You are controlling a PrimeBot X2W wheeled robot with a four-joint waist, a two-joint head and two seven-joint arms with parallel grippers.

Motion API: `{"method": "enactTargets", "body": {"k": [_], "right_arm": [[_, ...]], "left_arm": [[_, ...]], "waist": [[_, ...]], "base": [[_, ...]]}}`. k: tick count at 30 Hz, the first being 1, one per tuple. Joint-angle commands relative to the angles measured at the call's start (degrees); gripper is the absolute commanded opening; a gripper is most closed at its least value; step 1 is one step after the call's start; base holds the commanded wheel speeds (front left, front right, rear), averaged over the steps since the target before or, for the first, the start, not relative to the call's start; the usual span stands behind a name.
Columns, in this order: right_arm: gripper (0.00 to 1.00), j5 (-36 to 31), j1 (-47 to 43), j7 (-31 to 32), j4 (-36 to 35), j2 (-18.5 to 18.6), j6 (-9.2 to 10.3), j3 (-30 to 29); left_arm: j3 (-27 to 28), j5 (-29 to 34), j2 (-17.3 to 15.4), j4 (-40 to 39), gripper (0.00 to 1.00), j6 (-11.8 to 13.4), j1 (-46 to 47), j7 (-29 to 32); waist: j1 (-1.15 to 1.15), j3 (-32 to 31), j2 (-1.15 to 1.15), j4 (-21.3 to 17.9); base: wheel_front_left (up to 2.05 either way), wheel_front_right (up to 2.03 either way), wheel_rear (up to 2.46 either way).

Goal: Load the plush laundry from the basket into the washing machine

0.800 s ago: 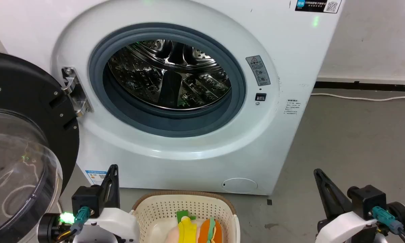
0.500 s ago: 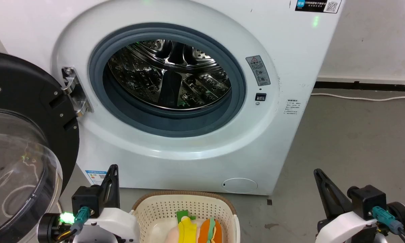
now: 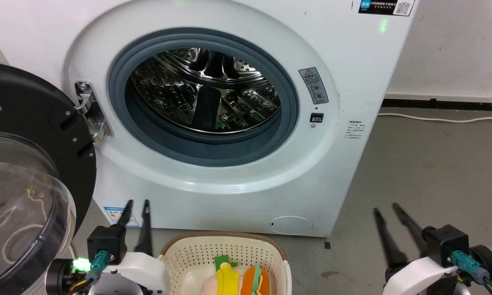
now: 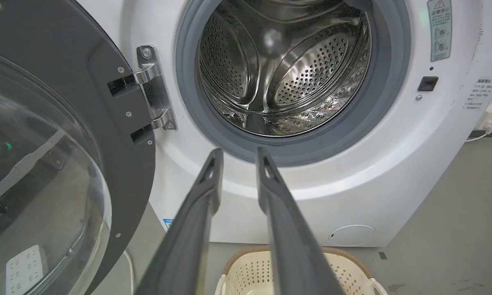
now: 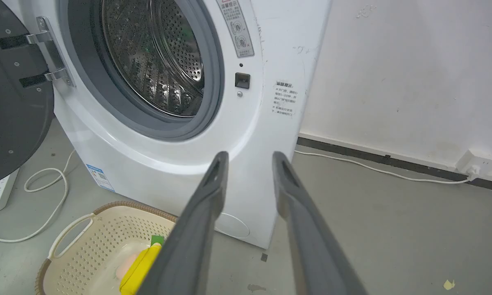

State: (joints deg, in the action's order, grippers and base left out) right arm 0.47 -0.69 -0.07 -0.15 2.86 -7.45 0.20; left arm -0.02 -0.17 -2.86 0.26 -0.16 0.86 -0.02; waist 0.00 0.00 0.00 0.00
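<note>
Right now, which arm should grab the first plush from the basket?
Left, probably. The left pincer is open beside the basket, near its left rim and the yellow plush figure. The right pincer, also open, stands much farther off on the other side.

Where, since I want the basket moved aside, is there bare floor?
Bare floor lies right of the washing machine, between the white cable and the right gripper. Crowded at left: the open door, left gripper and basket.

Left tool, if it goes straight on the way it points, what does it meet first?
Probably the grey gasket at the bottom of the door opening; the left tool aims there, though depth is unclear.
</note>
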Motion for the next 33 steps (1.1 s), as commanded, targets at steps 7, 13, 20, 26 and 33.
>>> {"method": "enactTargets", "body": {"k": [7, 13, 20, 26, 33], "right_arm": [[1.00, 0.77, 0.01, -0.65, -0.02, 0.00, 0.00, 0.01], [1.00, 1.23, 0.27, -1.36, -0.24, 0.00, 0.00, -0.31], [1.00, 1.68, 1.03, -2.20, -0.65, 0.00, -0.01, -0.55], [1.00, 2.14, 2.09, -2.92, -1.17, 0.00, -0.01, -0.24], [1.00, 3.26, 3.14, -3.75, -1.57, 0.00, -0.01, 0.05]], "left_arm": [[-0.42, -0.22, 0.00, -0.01, 1.00, 0.08, -0.03, -0.65], [-0.96, -0.33, 0.00, -0.16, 1.00, 0.01, 0.09, -1.37], [-1.67, -0.39, -0.01, 0.03, 1.00, -0.33, 0.82, -2.21], [-2.38, -0.25, -0.32, 1.08, 1.00, -0.78, 2.09, -2.93], [-3.25, -0.21, -1.12, 4.16, 1.00, -1.36, 4.22, -3.69]], "waist": [[0.00, 0.13, 0.00, -0.06], [0.00, 0.83, 0.00, -0.33], [0.00, 2.94, 0.00, -1.11], [0.00, 5.66, 0.00, -2.27], [0.00, 9.22, 0.00, -4.03]], "base": [[0.00, 0.00, 0.00], [0.00, 0.00, 0.00], [0.00, 0.00, 0.00], [0.00, 0.00, 0.00], [0.00, 0.00, 0.00]]}}
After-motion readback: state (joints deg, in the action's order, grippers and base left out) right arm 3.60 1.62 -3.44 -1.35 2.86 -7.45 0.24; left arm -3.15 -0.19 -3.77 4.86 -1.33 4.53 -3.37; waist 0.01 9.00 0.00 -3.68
